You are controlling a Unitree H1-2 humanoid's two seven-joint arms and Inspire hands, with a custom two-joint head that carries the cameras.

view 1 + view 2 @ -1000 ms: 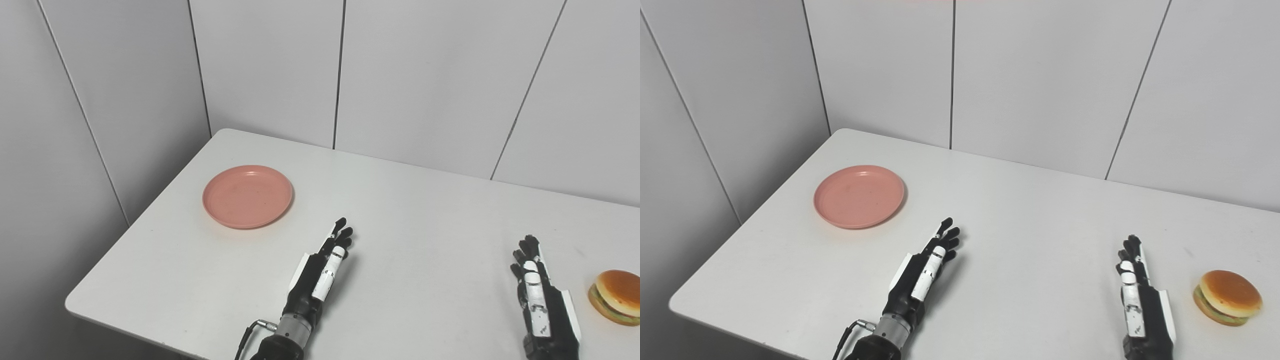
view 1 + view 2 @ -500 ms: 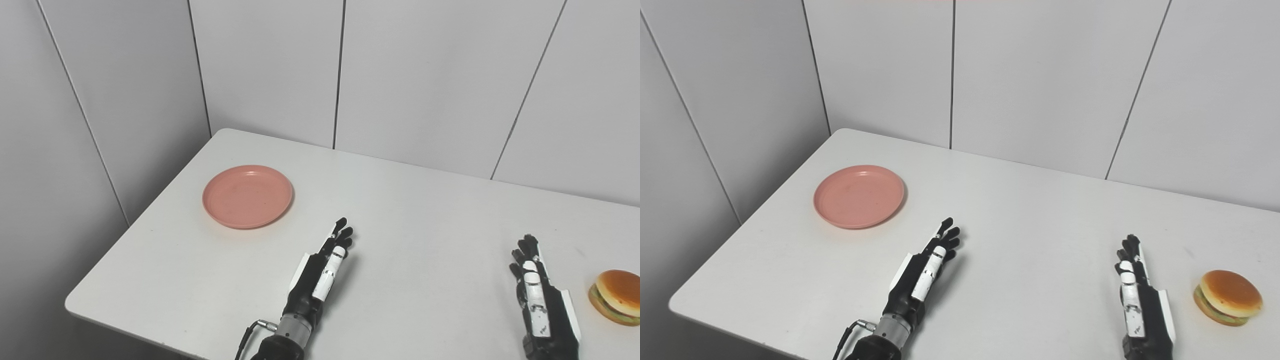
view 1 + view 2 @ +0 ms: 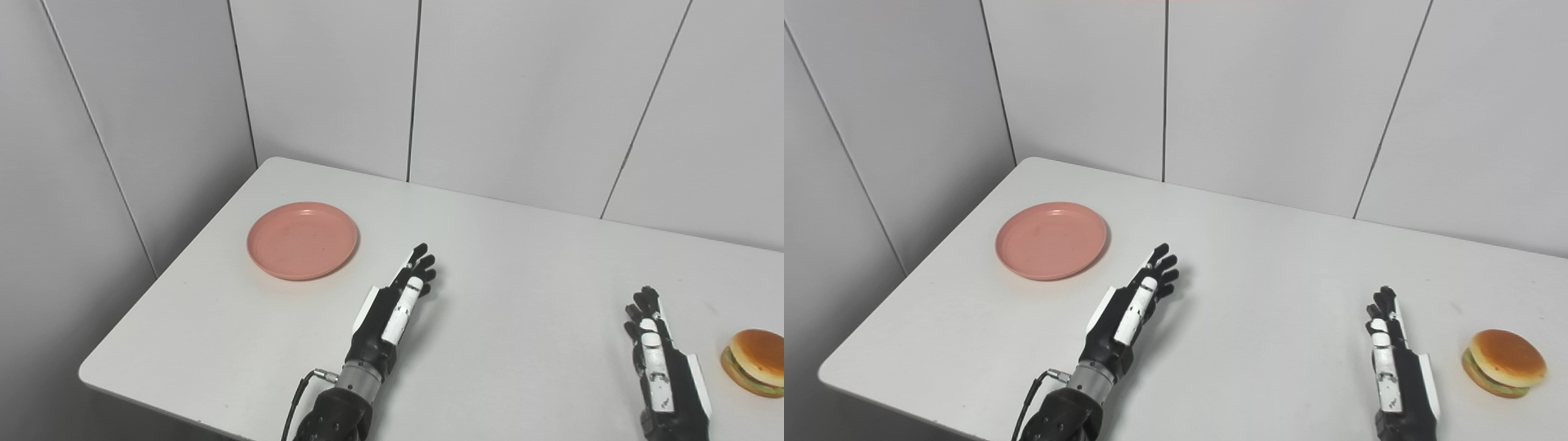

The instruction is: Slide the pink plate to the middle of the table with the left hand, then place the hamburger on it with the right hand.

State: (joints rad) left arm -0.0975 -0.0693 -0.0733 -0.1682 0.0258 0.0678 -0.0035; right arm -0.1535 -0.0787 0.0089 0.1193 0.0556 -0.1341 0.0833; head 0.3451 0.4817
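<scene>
- The white surface point(image 3: 502, 257) carries a pink plate point(image 3: 302, 240) toward its left end, at about 10 o'clock from the centre, lying flat with nothing on it.
- The hamburger point(image 3: 754, 362) sits at the far right of the surface, at about 4 o'clock from the centre, well apart from the plate; the left eye view cuts off its right side, while the right eye view shows it whole.
- The left hand point(image 3: 395, 300) reaches in from the bottom left with its fingers stretched out and apart, holding nothing. It points toward 1 o'clock, and the plate lies at about 10 o'clock from its fingertips, near but not touching.
- The right hand point(image 3: 658, 361) comes in at the bottom right, fingers extended toward 12 o'clock and empty. The hamburger lies just beside it at 3 o'clock, with a gap of bare surface between them.
- Grey wall panels point(image 3: 520, 92) stand behind the surface and along its left side.
</scene>
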